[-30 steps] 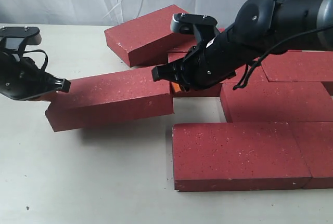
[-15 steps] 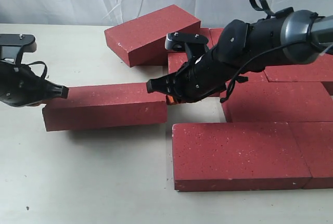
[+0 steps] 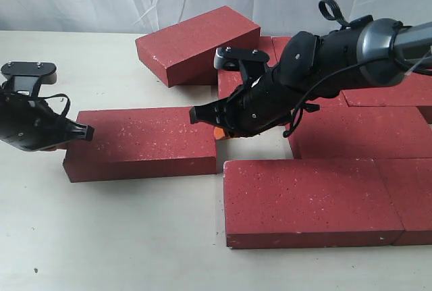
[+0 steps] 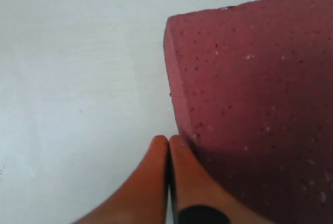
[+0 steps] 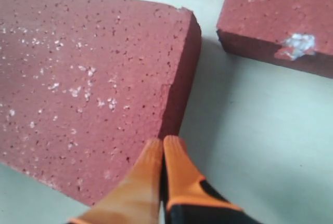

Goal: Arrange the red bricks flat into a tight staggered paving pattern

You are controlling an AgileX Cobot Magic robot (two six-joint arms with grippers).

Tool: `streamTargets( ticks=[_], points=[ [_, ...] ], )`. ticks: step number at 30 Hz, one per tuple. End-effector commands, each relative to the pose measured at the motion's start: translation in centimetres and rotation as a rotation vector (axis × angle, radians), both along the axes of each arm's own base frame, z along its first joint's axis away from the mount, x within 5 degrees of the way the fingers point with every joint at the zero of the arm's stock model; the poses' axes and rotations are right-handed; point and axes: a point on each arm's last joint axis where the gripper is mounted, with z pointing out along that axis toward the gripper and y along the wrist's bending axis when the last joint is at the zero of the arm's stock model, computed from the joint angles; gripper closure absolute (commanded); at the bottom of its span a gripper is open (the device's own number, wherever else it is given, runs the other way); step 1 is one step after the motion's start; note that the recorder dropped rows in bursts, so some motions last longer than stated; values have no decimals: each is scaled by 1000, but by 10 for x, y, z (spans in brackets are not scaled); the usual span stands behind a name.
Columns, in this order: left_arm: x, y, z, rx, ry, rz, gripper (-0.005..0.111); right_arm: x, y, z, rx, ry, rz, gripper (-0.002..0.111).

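Note:
One loose red brick [image 3: 142, 141] lies flat on the table at centre-left. My left gripper [image 3: 79, 131] is shut and empty, its orange fingertips [image 4: 179, 148] against the brick's [image 4: 255, 104] left end. My right gripper [image 3: 204, 117] is also shut and empty, its tip [image 5: 163, 142] at the brick's [image 5: 88, 78] right end corner. To the right lie several flat red bricks in rows: a front one [image 3: 307, 200], one behind it [image 3: 358, 132], and others at the far right [image 3: 413, 196]. Another brick [image 3: 196, 41] rests tilted at the back.
A narrow gap of bare table [image 3: 260, 148] separates the loose brick from the paved rows. The right arm [image 3: 324, 61] stretches over the back bricks. White cloth hangs behind the table. Bare tabletop [image 3: 101, 237] lies in front and to the left.
The loose brick, tilted and raised between both shut grippers a second ago, now lies flat on the table. The left gripper has shifted slightly right and down; the right gripper lowered a little.

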Motion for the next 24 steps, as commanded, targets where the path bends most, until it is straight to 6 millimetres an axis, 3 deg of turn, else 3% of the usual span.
streamTargets(
  ticks=[1,7,14,24],
  points=[
    [3,-2,1,30,-24,-38,107,1,-1,3,1,-9,-3,109],
    [7,0,3,43,-64,-29,107,2,-3,7,-4,-32,-31,109],
    [12,1,-4,62,-96,-12,107,4,-2,-7,-18,-3,-47,109],
    [14,1,-11,61,-80,-6,107,-3,-2,-11,-43,67,10,109]
  ],
)
